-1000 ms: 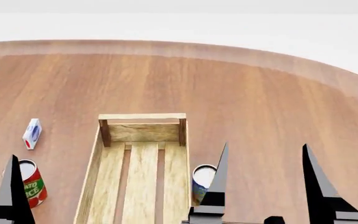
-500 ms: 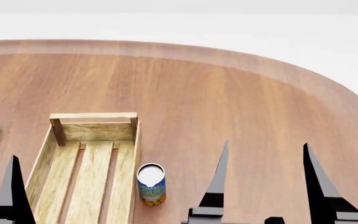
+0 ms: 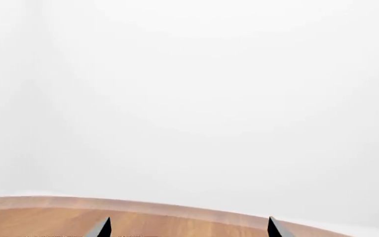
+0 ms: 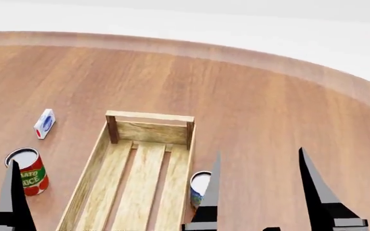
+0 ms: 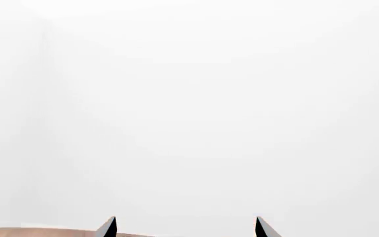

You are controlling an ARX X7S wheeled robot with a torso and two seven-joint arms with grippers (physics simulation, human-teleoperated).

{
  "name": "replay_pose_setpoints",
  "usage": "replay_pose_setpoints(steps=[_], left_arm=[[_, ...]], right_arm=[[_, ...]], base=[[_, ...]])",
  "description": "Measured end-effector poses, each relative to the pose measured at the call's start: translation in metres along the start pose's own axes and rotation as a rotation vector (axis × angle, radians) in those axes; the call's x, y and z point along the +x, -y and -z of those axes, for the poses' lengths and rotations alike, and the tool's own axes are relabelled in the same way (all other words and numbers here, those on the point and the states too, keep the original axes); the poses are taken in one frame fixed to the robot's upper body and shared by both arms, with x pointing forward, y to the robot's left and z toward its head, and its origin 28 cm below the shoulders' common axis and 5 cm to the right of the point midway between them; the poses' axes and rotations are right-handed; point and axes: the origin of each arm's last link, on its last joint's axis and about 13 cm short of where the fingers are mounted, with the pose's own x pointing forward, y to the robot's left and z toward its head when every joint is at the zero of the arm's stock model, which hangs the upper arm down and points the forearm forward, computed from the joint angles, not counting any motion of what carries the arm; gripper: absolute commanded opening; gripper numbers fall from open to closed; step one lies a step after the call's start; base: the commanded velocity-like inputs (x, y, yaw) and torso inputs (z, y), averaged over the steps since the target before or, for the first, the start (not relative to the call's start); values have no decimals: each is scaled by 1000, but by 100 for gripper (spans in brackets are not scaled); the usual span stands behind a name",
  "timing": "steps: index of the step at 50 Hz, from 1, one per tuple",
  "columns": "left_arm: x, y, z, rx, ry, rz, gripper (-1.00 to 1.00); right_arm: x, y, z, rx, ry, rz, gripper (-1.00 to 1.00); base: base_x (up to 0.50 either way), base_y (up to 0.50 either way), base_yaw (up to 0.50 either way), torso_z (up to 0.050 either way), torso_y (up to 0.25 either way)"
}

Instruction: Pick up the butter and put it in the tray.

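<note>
Flat, bright, even render lighting, no clear source direction. The round brown wood-grain table [image 4: 269,110] shows soft sheen, no hard glare. The long light-wood slatted crate [image 4: 101,159] casts only faint shadows inside. Head view is slightly soft. Both wrist views are mostly blown-out white background; black fingertips [image 3: 102,228] stay crisp.

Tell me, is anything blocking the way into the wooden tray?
Nothing visible does. The tray is open on top with bare slats. The blue can stands outside its right wall, and the red can and small carton are off to its left. Which item is the butter can't be told from these views, so its path can't be judged.
</note>
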Motion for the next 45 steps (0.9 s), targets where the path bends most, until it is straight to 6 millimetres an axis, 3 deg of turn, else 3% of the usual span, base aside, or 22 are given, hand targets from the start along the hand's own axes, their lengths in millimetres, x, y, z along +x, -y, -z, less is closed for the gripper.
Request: replay_pose_setpoints(steps=[24, 32, 45], left_arm=[[0, 0, 2, 2, -4, -9, 100], [1, -1, 3, 1, -5, -14, 100], [1, -1, 4, -1, -12, -14, 100]], right_arm=[[-1, -3, 0, -26, -16, -100, 100], [-2, -1, -2, -40, -37, -156, 100], [-6, 31, -14, -123, -87, -227, 100]], base=[[0, 0, 492, 0, 0], [0, 0, 18, 0, 0], [0, 0, 0, 0, 0]])
